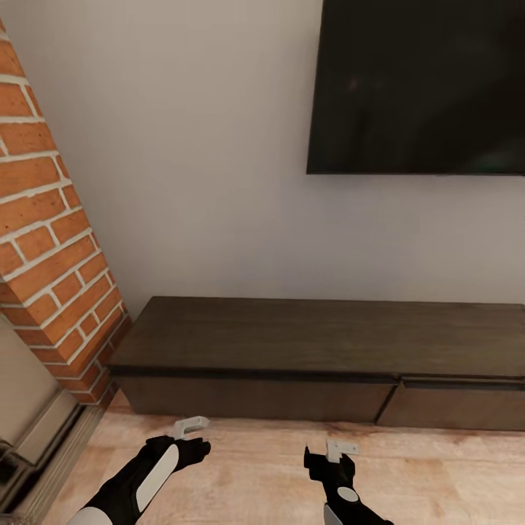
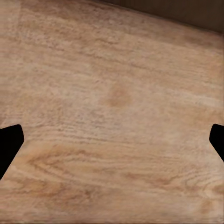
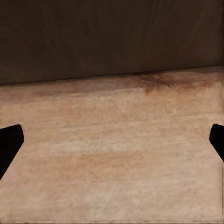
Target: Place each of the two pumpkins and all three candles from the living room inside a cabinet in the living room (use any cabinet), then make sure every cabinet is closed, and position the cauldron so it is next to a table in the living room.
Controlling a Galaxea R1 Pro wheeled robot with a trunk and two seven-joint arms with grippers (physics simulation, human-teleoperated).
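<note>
Left gripper (image 2: 112, 140) with fingers spread wide, black tips at the two side edges of the left wrist view, nothing between them, only pale wood-grain floor (image 2: 112, 116) beneath. Right gripper (image 3: 112, 140) likewise wide apart and empty, over the same floor, facing the dark brown front of the cabinet (image 3: 112, 37) that fills the upper part of the right wrist view. Just a thin dark strip of that cabinet in the upper right corner of the left wrist view.

In the head view, left gripper (image 1: 191, 425) low and left of centre, right gripper (image 1: 340, 448) low and right of centre, both just above the floor (image 1: 255, 474) and near the cabinet's foot without touching it. Long, low cabinet (image 1: 321, 343) across the lower middle of the frame, its top bare, its flat fronts shut. Above it a grey wall (image 1: 204, 160) and, upper right, a black television screen (image 1: 419, 84). Along the left edge, a red brick column (image 1: 44, 233).
</note>
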